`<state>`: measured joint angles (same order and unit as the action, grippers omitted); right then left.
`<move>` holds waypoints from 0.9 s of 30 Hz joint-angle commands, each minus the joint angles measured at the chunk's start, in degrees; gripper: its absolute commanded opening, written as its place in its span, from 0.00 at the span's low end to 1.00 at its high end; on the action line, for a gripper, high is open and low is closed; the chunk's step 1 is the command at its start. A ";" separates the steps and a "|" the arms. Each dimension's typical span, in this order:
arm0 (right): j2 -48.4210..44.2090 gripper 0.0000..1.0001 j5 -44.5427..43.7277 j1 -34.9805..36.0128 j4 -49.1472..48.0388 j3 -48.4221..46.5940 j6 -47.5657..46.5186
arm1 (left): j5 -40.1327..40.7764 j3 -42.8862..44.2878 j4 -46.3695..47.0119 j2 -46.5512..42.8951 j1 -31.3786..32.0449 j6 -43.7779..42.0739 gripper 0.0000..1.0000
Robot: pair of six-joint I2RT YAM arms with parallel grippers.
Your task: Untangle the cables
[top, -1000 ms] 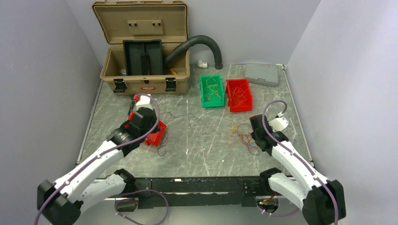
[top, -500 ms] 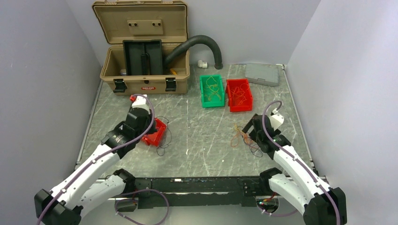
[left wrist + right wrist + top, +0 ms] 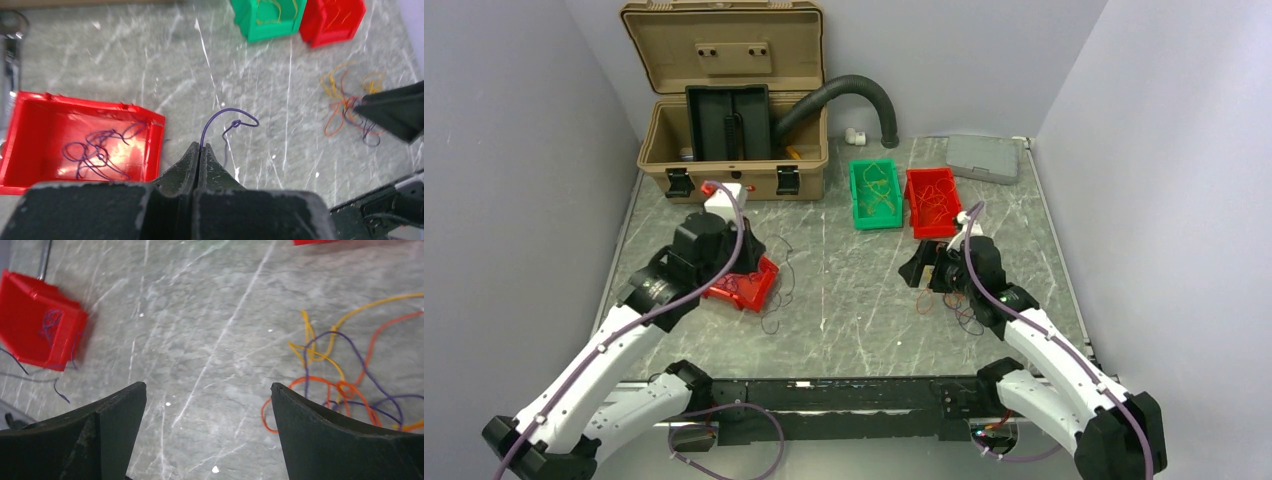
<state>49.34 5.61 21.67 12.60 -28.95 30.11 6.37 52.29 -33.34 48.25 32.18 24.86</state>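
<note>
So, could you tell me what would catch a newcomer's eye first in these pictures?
Probably the loose tangle of thin orange, yellow and purple wires on the grey marbled table, beside the open right tool. Next, the left tool shut on a single thin purple wire, beside a red plastic bin holding more purple strands. The big open tan case sits at the far left.

Grey marble table (image 3: 854, 290), toolbox (image 3: 734, 150), green bin (image 3: 875, 193), cables (image 3: 344, 388)
</note>
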 commanded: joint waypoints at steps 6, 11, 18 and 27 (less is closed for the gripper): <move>3.57 0.95 5.95 2.06 -8.31 -4.49 -3.83 | -3.86 15.12 -5.47 2.27 -1.70 -3.05 0.00; 4.12 0.95 6.96 2.56 -9.70 -5.36 -4.31 | -5.01 22.08 -7.12 5.47 -1.70 -3.04 0.00; 2.53 0.95 6.27 2.57 -9.07 -5.38 -4.59 | 5.37 28.06 -13.09 8.84 -4.61 -5.65 0.00; 2.45 0.95 5.58 2.63 -7.50 -6.92 -5.41 | 17.99 25.36 -19.58 7.64 -8.54 2.04 0.00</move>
<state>53.04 11.22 24.05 6.42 -33.15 25.87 17.02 78.72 -49.65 57.43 24.88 22.48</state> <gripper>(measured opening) 0.952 0.012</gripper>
